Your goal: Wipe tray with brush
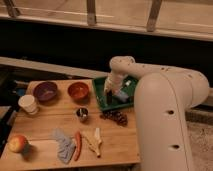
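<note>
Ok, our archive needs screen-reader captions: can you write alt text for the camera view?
The white robot arm's gripper reaches down into the dark green rectangular tray at the back right of a wooden table. Left of it sit a round orange bowl and a round purple bowl.

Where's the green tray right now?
In the camera view the tray sits at the back right of the table, just right of the orange bowl, behind the grapes; the pincer is over it.

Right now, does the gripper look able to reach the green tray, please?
Probably yes: the gripper sits low over the tray, within its rim, and nothing visible stands between them.
</note>
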Available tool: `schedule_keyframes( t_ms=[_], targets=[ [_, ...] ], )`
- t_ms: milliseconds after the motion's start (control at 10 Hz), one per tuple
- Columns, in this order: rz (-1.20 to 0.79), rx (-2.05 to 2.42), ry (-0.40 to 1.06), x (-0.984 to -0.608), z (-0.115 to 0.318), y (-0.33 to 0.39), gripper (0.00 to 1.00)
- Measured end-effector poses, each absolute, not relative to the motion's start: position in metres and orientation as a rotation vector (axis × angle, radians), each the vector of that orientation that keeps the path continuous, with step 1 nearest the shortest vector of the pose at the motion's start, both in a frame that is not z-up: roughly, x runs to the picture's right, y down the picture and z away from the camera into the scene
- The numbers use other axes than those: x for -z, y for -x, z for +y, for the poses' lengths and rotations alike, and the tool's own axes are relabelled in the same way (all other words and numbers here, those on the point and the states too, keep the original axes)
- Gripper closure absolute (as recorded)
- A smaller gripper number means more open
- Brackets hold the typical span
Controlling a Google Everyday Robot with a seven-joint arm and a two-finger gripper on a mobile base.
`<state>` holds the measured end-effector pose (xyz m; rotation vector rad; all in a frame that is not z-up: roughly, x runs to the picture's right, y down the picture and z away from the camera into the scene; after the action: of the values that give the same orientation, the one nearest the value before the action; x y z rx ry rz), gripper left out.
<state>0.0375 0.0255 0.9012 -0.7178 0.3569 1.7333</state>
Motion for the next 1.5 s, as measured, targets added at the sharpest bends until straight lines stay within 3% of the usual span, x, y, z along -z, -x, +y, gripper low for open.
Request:
schedule_keyframes(
  t_ms=[400, 700, 1200, 1500],
  targets=[
    [0.305, -1.689, 0.744, -0.914, 0.01, -0.002, 1.0],
    [0.277, -1.65, 0.771, -0.9, 0.022, 0.011, 1.0],
    [0.337, -1.656, 0.744, -0.874, 0.037, -0.025, 1.0],
    [0.378, -1.69, 0.719, -0.889, 0.029, -0.04, 1.0]
  ],
)
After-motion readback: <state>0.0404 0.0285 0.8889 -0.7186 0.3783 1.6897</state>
